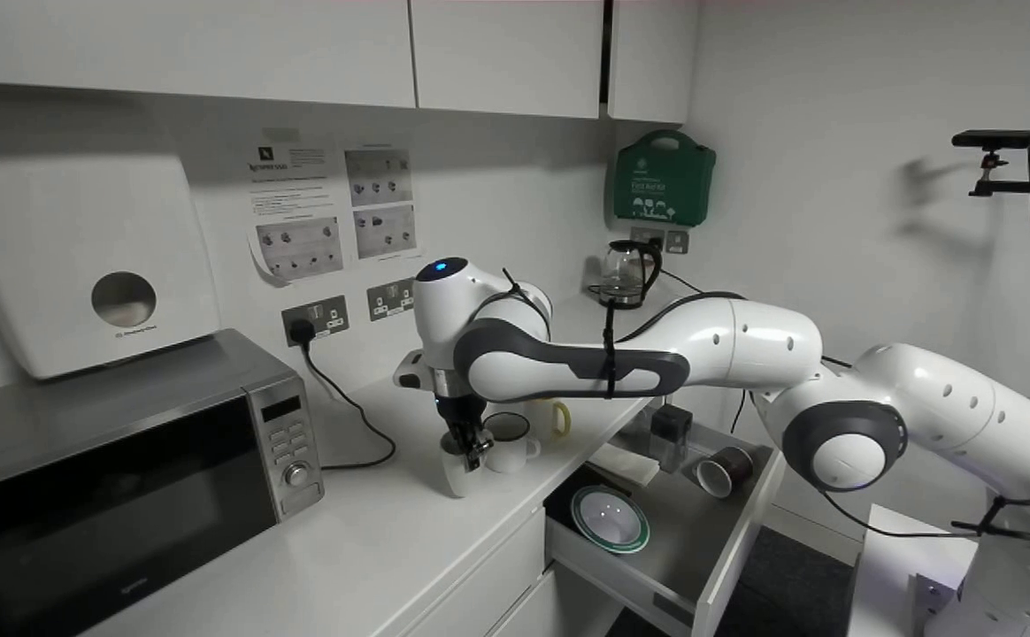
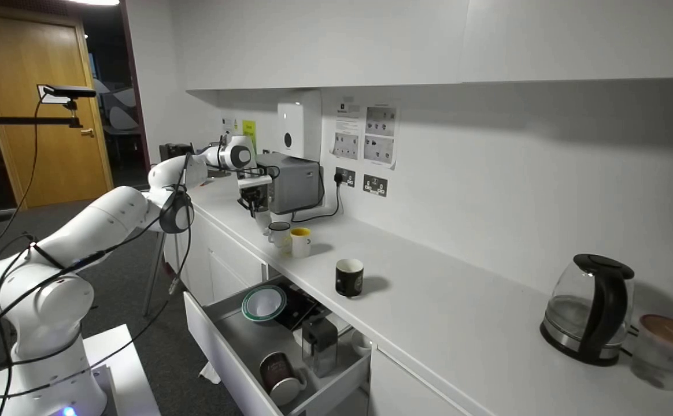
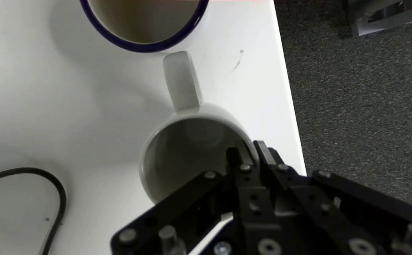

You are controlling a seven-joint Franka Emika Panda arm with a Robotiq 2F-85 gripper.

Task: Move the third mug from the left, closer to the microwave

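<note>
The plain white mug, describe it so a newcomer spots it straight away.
Start at the silver microwave on the counter. Past its control panel, the gripper pinches the plain white mug by its wall. Its rim is white, unlike the dark-rimmed cup beside it.

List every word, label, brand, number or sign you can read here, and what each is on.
"First Aid Kit": green case
"NESPRESSO": wall sheet
Too small or blurred to read: remaining print on both; markings on the microwave, white dispenser, black mug; any on the yellow sheet.
</note>
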